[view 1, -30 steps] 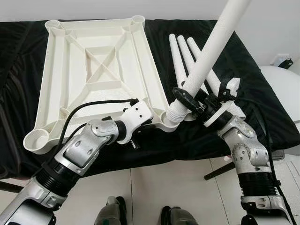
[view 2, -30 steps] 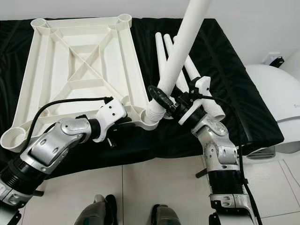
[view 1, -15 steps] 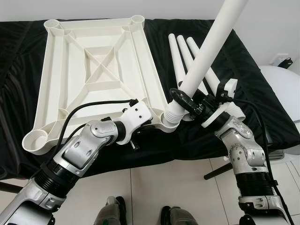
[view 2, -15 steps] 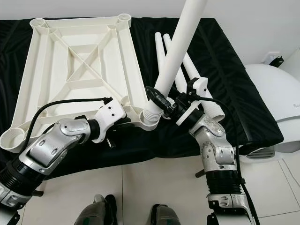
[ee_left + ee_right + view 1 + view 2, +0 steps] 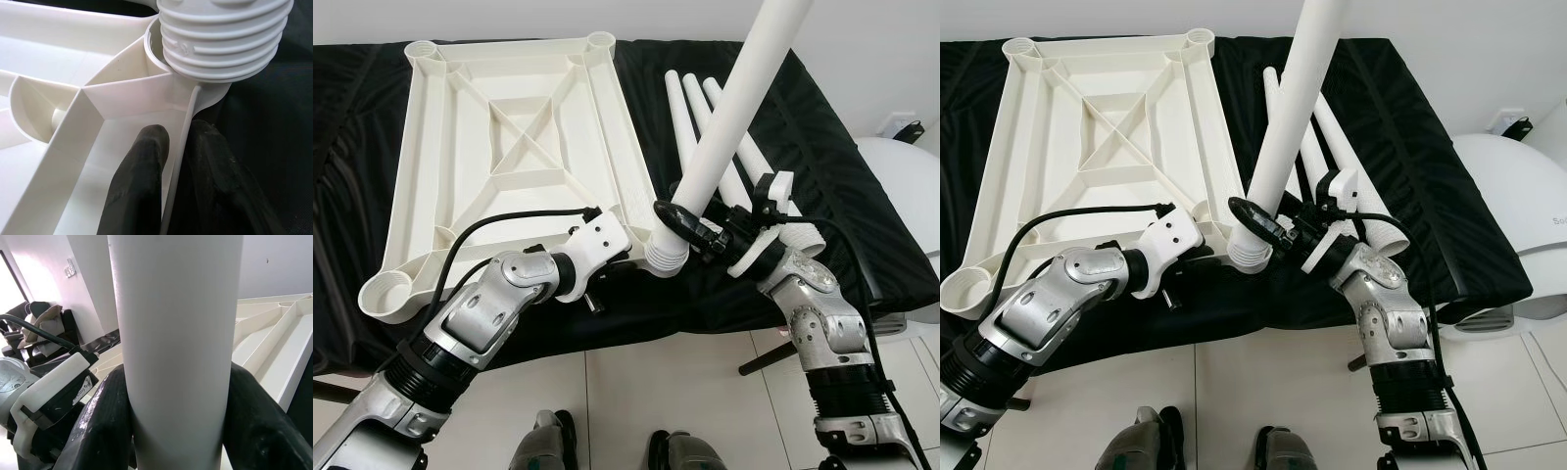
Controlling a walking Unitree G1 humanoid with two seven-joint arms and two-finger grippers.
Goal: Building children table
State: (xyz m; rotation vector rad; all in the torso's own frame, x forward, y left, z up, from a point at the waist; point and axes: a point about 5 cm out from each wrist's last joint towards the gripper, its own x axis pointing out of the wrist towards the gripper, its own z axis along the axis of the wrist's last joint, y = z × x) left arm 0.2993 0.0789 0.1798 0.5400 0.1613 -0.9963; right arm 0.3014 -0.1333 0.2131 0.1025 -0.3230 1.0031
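Left wrist view: the left gripper (image 5: 176, 161) has its fingers (image 5: 142, 166) pinched on the white tabletop's (image 5: 509, 147) thin rim, just beside the corner socket (image 5: 159, 46). The right gripper (image 5: 176, 431) clamps a tilted table leg (image 5: 729, 117), whose ribbed end (image 5: 225, 39) meets that socket and hides its opening. Three spare legs (image 5: 690, 122) lie behind on the black-draped worktop (image 5: 822, 137).
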